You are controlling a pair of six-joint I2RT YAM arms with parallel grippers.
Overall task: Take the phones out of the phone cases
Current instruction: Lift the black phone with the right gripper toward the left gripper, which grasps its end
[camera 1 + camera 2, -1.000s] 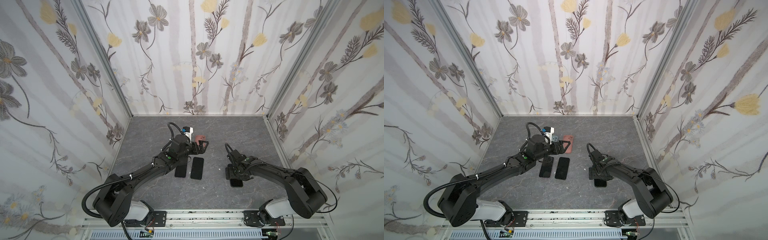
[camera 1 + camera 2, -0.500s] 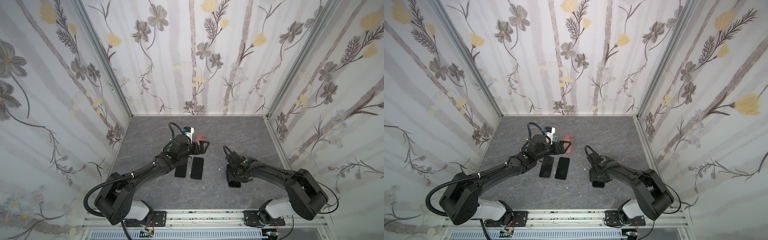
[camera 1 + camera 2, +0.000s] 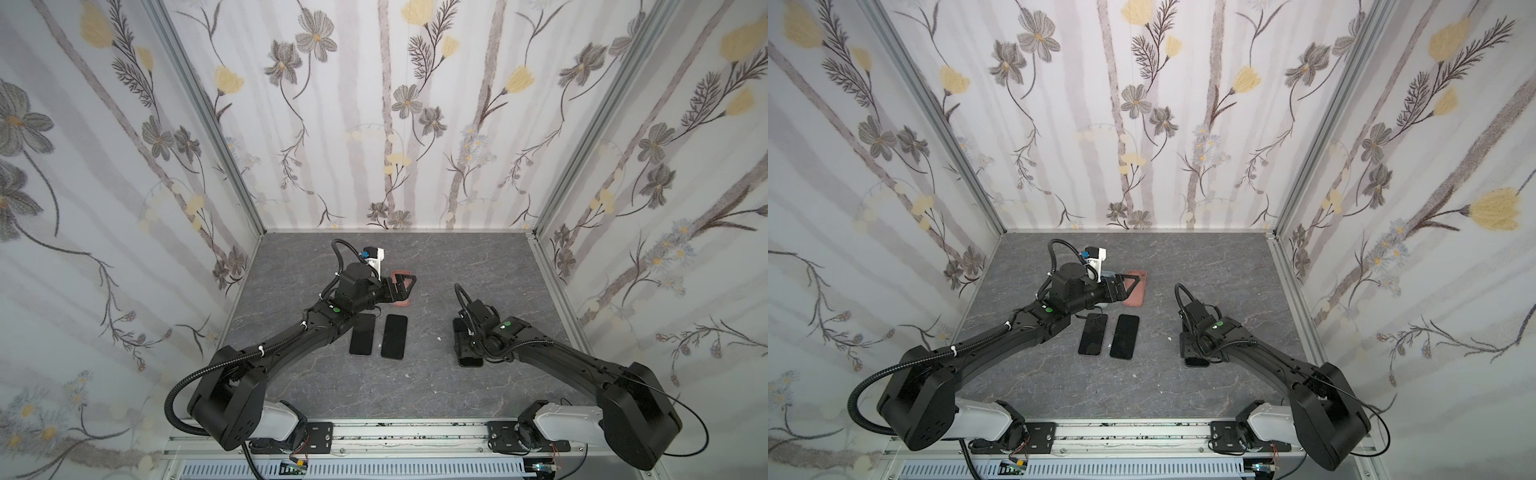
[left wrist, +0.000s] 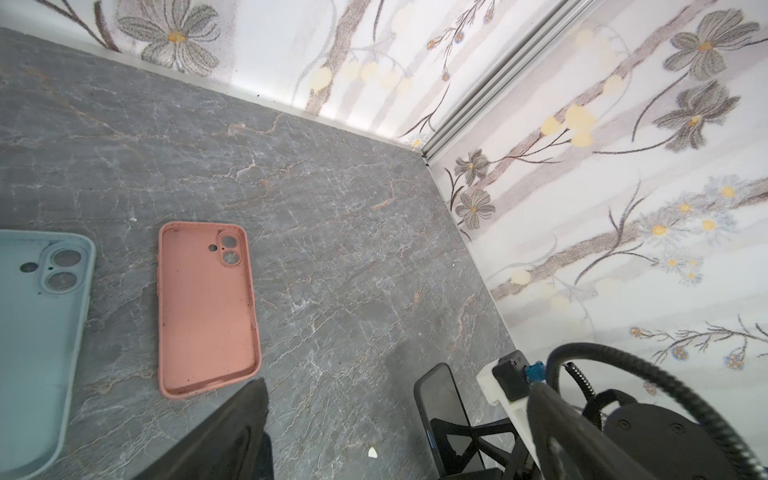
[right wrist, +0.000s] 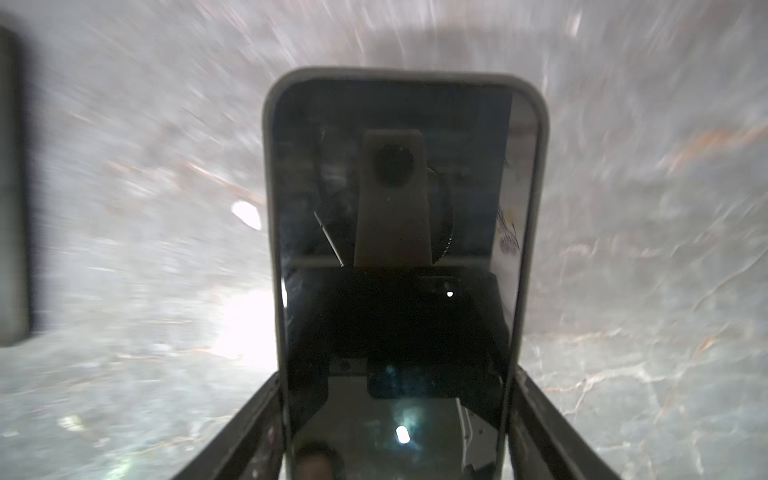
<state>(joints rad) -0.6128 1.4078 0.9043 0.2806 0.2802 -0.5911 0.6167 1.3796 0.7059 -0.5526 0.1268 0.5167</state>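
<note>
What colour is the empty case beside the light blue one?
The empty case is salmon pink, clearest in left wrist view.

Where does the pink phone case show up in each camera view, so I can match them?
Both top views: pink case lies mid-table towards the back wall, partly under the open left jaws.
Left wrist: pink case lies hollow side up beside the light blue case.
Right wrist: not in it.
Shared landmark: the cased phone, seen in all four views.
</note>
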